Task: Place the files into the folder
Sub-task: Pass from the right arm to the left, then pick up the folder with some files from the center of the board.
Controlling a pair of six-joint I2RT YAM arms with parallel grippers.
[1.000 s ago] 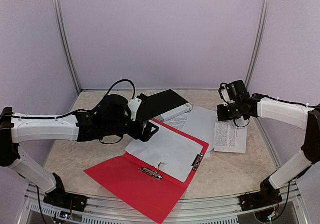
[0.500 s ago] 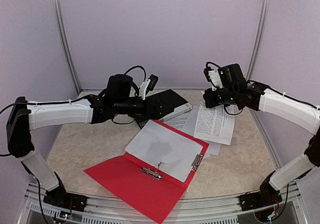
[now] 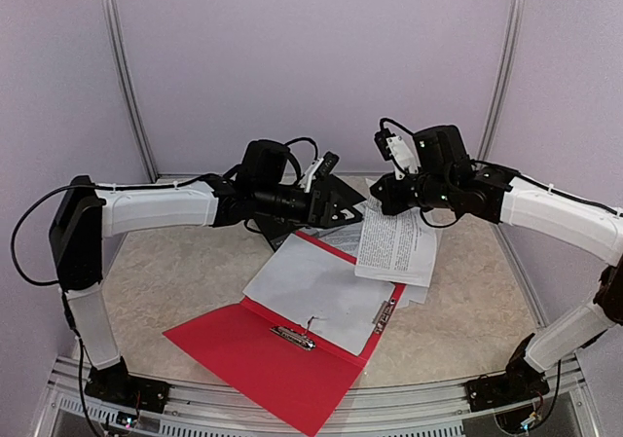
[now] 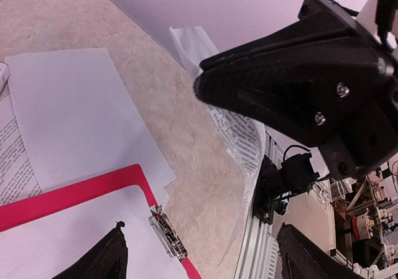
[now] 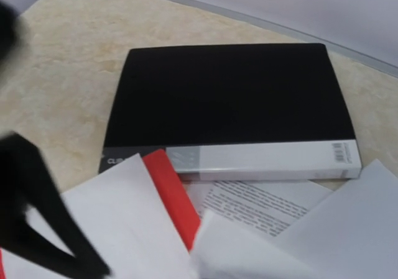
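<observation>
Presently one printed sheet [image 3: 394, 242] of the files hangs limp from the right gripper [image 3: 382, 205], which pinches its top edge above the right edge of the folder [image 3: 243, 354]. Thin, light and floppy, it is likely to curl and slip. Hold is best taken at an edge, with a second pinch opposite to steady it. The left gripper [image 3: 346, 208], jaws spread, hovers just beside it. A blank sheet [image 3: 316, 291] lies in the open folder at the near centre of the table [image 3: 175, 272]. Loose sheets [image 4: 68, 117] lie toward the far right, near a black binder [image 5: 230, 92].
</observation>
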